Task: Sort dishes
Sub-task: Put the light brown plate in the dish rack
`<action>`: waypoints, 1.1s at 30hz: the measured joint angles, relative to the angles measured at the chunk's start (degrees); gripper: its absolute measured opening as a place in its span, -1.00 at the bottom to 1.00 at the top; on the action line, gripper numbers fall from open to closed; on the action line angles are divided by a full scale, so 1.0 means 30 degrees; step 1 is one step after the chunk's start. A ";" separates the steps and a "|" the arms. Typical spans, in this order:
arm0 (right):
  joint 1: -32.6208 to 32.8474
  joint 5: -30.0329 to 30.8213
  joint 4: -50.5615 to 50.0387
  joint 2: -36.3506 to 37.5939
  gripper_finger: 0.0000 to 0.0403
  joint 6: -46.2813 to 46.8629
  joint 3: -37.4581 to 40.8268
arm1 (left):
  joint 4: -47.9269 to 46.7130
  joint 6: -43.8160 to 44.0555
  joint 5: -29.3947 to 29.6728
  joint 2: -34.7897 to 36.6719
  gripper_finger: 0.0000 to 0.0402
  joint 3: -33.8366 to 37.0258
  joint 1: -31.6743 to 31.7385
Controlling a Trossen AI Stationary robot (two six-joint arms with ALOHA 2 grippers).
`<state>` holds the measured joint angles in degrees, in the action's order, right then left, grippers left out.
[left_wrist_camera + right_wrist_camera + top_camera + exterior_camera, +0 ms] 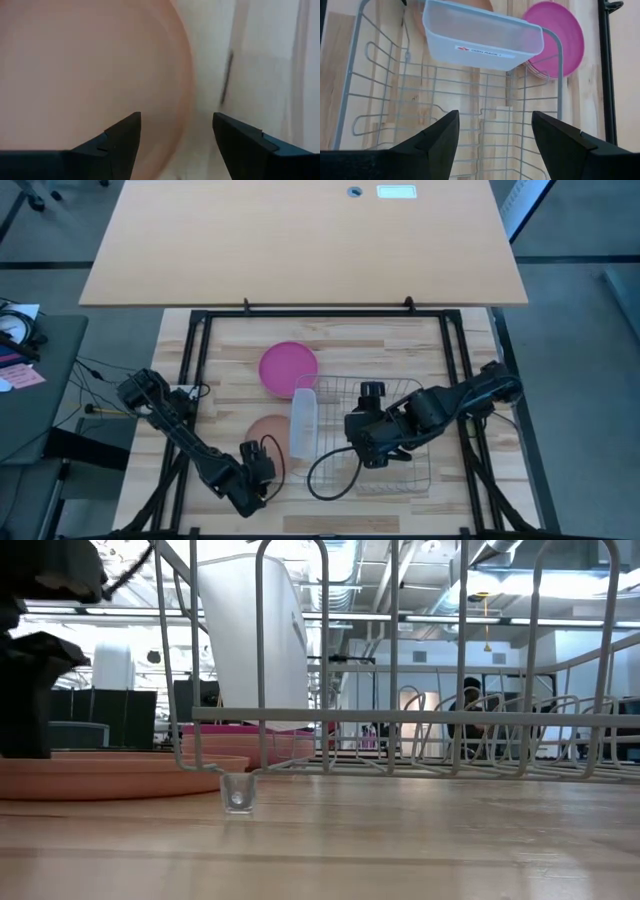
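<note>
Landmark: wire rack (375, 445), sitting on the table (330, 340).

Left gripper (262, 467) is on the tray side of the rack, over the near edge of the orange-tan plate (268, 430). In its wrist view the fingers (120, 142) are spread wide, straddling the plate rim; nothing held. Plate looks flat on the wood, touching or tucked just beside the translucent tray (304, 420) that hangs on the rack's left wall.

Right gripper (368, 445) hovers over the rack interior, fingers parted, empty. The wrist view shows bare wire under it.

Magenta plate (289, 367) lies beyond the rack's far-left corner, near the tray's far end. There seems to be at least one more plate stacked under it; exact count unclear.

Step in hand, my read: picking up the orange-tan plate, or just after releasing it. Can't tell which.

To do it well if grabbing:
- drop one finger under the rim, one on top, and pinch the lip squarely
- a flat plate on wood is hard to get under, so tilting the approach would help
- lift clear of the tray before swinging toward the rack slots
- keep the right arm out of the path
</note>
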<state>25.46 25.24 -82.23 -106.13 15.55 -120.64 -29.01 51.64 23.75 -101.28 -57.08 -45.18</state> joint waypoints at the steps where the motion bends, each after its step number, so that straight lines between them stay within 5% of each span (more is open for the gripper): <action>1: -0.0028 0.0006 0.0001 0.0007 0.27 -0.0007 0.0000 | -0.0079 -0.0138 -0.0290 -0.0009 0.13 0.0000 0.0107; 12: -0.0040 0.0011 -0.0047 0.0007 0.27 -0.0204 0.0000 | -0.1952 -0.0253 -0.1819 0.0197 -0.89 -0.0073 0.0667; 21: 0.0292 0.0033 -0.0708 0.0007 0.27 -0.0189 0.0000 | -0.5965 0.4498 -0.1999 0.3565 -0.98 -0.0461 -0.0470; 28: 0.0788 0.0063 -0.1104 0.0007 0.27 -0.0178 0.0000 | -0.6821 0.8587 0.2345 0.8133 -0.99 -0.0837 -0.2323; 33: 0.1157 0.0192 -0.1084 0.0015 0.27 0.0187 0.0000 | -0.5625 0.6856 0.7445 1.0634 -1.00 -0.1626 -0.3309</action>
<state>28.93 25.82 -85.48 -106.08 16.11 -120.64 -45.88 72.21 46.09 -69.38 -61.96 -55.11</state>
